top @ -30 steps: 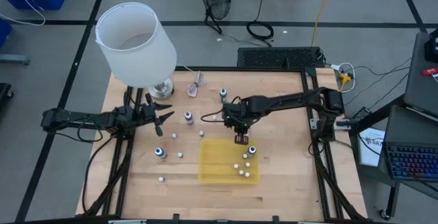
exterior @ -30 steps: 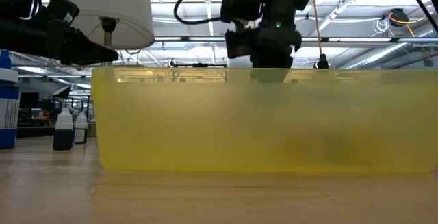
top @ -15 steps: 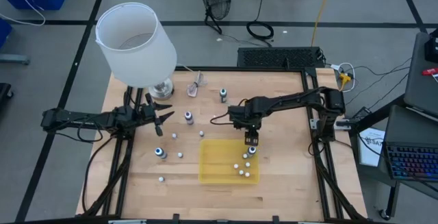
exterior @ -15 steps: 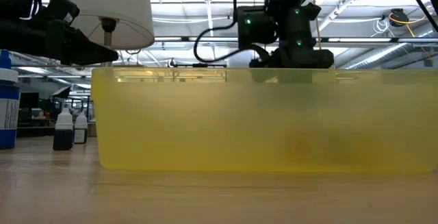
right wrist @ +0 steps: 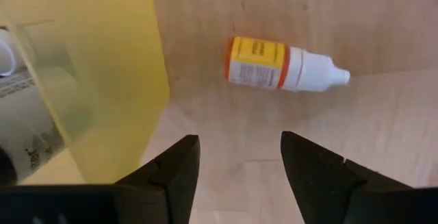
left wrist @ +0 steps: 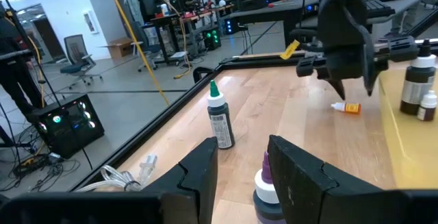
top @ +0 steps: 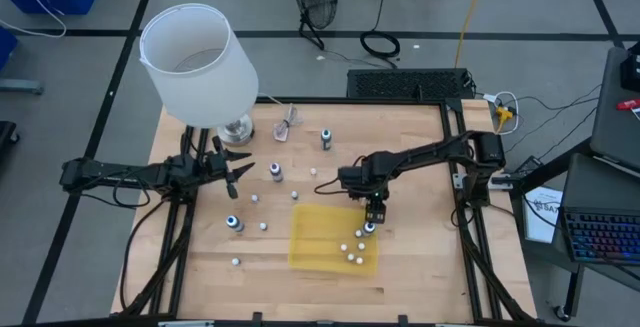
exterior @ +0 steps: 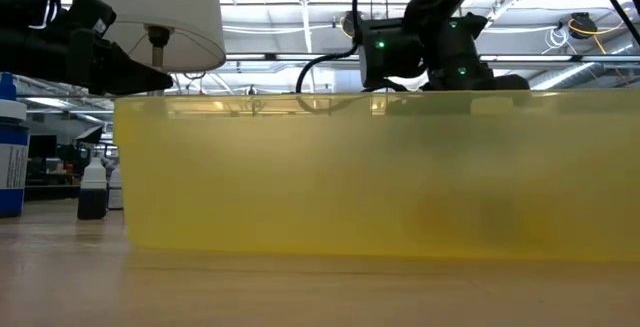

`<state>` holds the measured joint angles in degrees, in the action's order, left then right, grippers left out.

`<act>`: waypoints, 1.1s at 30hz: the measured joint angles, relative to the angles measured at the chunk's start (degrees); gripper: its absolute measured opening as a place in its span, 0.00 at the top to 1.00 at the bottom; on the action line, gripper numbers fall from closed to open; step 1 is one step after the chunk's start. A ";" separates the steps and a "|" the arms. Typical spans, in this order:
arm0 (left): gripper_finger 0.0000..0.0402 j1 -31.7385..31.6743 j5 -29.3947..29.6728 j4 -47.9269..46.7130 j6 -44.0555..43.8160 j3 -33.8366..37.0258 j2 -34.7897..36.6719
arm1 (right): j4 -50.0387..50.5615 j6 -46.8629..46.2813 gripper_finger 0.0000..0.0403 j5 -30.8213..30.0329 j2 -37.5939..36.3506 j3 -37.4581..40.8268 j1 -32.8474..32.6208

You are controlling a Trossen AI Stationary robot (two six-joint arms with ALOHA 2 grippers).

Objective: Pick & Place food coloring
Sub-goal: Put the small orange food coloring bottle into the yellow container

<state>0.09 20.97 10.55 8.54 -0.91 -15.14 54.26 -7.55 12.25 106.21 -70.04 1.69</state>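
Two parted right tool [right wrist: 238,176] fingers, translucent yellow tray [right wrist: 102,66], wood table [right wrist: 356,25]

Table [top: 420,137] — a lamp [top: 200,67] stands at its far left corner. A tray [top: 310,237] sits near the front centre, with several small bottles [top: 352,255] inside toward its right end. Right gripper [top: 374,213] — over the tray's far right corner, just beside a lying bottle [right wrist: 284,68] on the wood outside the wall. More bottles [top: 234,223] are scattered left of the tray. Left gripper [top: 240,168] — at the left, beside the lamp base.
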 joint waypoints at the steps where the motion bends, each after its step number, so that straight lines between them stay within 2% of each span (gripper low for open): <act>1: 0.67 -0.01 0.00 0.00 0.02 0.00 -0.02 | -0.16 -0.16 0.51 -0.04 0.00 0.00 -0.26; 19: 0.67 0.01 0.00 0.00 0.01 0.00 -0.02 | -12.06 1.36 0.52 -0.10 0.00 0.00 -0.84; 24: 0.67 0.00 -0.01 0.00 0.01 0.00 -0.02 | -16.61 2.39 0.53 -2.17 0.00 0.00 -0.52; 33: 0.67 0.00 -0.01 0.00 0.01 0.00 -0.02 | -15.49 2.69 0.53 -3.08 0.00 0.00 -0.52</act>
<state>0.09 20.96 10.55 8.55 -0.91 -15.16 38.76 -4.86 9.17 106.21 -70.04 1.17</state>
